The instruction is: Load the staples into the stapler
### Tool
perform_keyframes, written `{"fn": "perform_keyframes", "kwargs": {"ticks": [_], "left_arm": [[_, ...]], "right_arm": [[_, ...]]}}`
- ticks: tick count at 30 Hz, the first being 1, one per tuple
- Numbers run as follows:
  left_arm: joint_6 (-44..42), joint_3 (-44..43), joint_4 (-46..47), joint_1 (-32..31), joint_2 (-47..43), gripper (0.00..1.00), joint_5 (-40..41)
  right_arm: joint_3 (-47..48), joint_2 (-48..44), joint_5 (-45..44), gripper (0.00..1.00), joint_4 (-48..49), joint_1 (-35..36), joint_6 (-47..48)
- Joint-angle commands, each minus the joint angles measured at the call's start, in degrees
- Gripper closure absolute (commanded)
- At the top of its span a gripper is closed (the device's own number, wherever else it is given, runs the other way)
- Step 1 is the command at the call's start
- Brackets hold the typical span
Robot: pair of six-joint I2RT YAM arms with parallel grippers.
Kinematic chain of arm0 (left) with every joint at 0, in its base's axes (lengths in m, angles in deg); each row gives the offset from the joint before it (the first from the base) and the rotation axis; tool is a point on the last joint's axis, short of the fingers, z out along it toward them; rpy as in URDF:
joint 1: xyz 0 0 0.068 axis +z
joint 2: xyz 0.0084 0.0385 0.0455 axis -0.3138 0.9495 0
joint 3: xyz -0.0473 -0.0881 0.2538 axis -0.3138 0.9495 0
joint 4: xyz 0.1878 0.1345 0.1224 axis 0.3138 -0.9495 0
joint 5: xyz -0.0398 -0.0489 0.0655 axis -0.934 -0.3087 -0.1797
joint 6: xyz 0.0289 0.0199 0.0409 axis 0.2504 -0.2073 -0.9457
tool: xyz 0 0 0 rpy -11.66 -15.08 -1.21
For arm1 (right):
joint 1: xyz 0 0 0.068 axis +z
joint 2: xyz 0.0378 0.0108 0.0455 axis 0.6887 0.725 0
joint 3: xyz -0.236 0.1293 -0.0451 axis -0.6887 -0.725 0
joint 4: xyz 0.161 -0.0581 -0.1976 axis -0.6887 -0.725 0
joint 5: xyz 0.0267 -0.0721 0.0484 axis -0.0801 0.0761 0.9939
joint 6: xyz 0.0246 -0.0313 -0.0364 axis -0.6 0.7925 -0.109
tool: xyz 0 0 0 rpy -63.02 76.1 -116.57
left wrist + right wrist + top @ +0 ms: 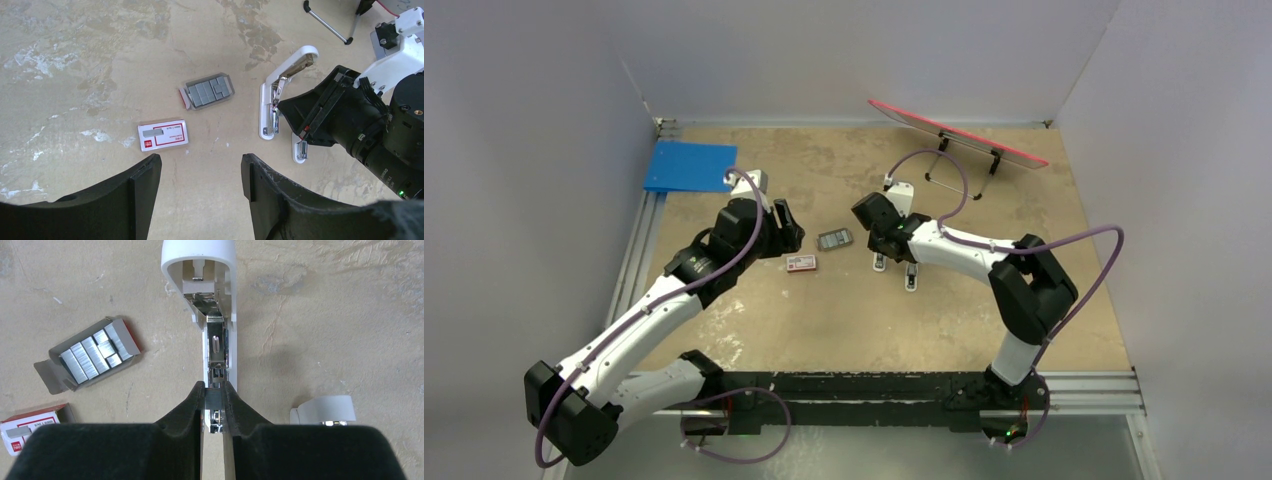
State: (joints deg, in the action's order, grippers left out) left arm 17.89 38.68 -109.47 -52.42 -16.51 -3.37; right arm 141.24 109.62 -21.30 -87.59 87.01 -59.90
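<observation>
The white stapler [199, 260] lies open on the table, its metal channel [216, 347] facing up; it also shows in the left wrist view [265, 112] and the top view [880, 263]. My right gripper [214, 399] is shut on a small grey strip of staples [213, 401], held right over the near end of the channel. More staples [92, 356] lie in an open grey tray [209, 92] left of the stapler. The red-and-white box [163, 135] lies beside it. My left gripper [200, 170] is open and empty, above bare table near the box.
A shorter white piece [324, 409] lies right of the stapler [299, 150]. A blue board [689, 165] lies at the back left. A red panel on a wire stand [954, 135] stands at the back right. Grey walls close in the table.
</observation>
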Motion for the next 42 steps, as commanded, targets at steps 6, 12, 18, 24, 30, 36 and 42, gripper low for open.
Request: {"fn": "perform_keyframes", "kwargs": {"ticks": [6,12,18,24,30,36,42], "left_arm": [[0.5,0.15,2.79,0.29,-0.24,0.4,-0.32],[0.5,0.1,2.7,0.3,-0.32,0.4,-0.41],[0.41,0.05,2.85,0.3,-0.23,0.4,-0.41],[0.41,0.01,2.85,0.29,-0.23,0.4,-0.47],[0.49,0.18,2.88,0.29,-0.28,0.4,-0.46],[0.49,0.15,2.82,0.38,-0.31,0.4,-0.41],[0.5,0.18,2.76,0.38,-0.15,0.4,-0.41]], "right_arm": [[-0.17,-0.09,-1.23,0.85,0.31,0.26,0.23],[-0.14,0.63,-1.1,0.85,0.26,0.28,0.16],[-0.06,1.1,-1.22,0.85,-0.39,0.26,-0.22],[-0.32,1.19,-1.3,0.85,-0.26,0.25,-0.32],[-0.61,1.24,-0.9,0.85,0.4,0.27,0.0],[-0.85,1.64,-0.79,0.85,0.5,0.21,0.18],[-1.2,1.76,-0.35,0.85,1.38,0.2,0.47]]}}
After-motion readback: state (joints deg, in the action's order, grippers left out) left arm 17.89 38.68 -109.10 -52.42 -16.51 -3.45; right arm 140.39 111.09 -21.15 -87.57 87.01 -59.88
